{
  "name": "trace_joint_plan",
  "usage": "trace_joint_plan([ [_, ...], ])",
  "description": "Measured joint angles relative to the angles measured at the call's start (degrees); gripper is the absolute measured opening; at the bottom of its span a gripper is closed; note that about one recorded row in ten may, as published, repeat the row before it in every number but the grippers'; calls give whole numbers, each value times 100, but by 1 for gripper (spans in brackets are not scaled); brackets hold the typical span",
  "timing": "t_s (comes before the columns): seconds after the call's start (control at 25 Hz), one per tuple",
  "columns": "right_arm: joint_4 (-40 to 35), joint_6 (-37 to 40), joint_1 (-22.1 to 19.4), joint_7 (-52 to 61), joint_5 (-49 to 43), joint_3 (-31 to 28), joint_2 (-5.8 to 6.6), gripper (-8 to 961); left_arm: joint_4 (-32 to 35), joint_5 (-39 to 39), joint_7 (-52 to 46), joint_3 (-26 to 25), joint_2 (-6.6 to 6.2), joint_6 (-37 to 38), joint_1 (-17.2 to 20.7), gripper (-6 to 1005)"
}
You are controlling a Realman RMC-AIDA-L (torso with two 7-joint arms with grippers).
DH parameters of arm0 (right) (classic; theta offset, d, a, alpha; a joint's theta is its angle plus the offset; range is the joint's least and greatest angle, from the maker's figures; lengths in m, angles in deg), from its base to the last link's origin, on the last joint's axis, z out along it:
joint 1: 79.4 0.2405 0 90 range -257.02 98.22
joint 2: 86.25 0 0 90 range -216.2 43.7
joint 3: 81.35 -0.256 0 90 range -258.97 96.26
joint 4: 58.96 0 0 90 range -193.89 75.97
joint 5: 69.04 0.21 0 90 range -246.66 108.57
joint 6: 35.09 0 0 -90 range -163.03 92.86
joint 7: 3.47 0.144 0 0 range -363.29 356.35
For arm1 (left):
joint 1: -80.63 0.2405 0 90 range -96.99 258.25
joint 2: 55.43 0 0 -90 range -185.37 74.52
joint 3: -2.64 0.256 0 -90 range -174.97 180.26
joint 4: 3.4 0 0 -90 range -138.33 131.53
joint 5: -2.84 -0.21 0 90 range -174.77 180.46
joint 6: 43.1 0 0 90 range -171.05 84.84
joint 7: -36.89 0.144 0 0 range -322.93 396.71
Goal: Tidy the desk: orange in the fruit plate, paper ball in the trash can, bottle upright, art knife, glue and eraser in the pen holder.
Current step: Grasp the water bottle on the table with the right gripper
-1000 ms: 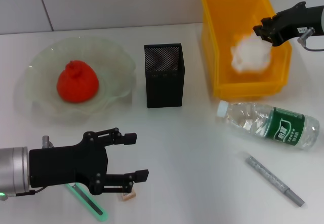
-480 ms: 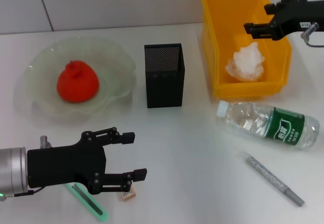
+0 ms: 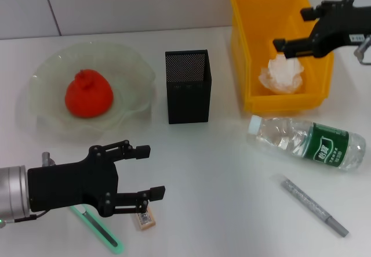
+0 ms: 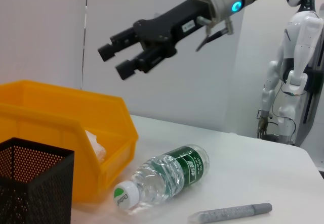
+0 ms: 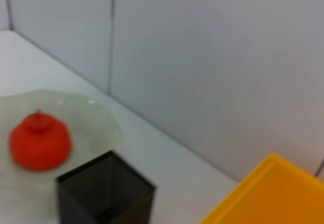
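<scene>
Paper ball [image 3: 282,73] lies inside the yellow trash can [image 3: 250,65], with the right gripper [image 3: 293,29] hanging above it, fingers spread and holding nothing. Orange [image 3: 88,93] sits in the fruit plate [image 3: 46,71]. Beside the plate stands the black mesh pen holder [image 3: 188,86]. The bottle [image 3: 307,142] lies on its side in front of the can, the grey glue [image 3: 315,206] stick nearer the table's front edge. The left gripper [image 3: 148,172] hovers open and empty just above the eraser [image 3: 144,219], with the mint-green art knife [image 3: 97,230] partly under it.
</scene>
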Motion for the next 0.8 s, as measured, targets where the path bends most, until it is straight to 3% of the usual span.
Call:
trace_joint_plan([
  [0.36,-668,1128,25,726,-379,-12,9,836,-8,6,0,-4,2,0,0,840],
  [0.6,-1213,2352,186,1491,-1035,-9,34,834,-8,-6,4,-3,3,1,1,841],
  [0.8,-1200,3051,316,1637,-1203,-177,43,834,-24,-8,59,-2,9,1,12,841],
])
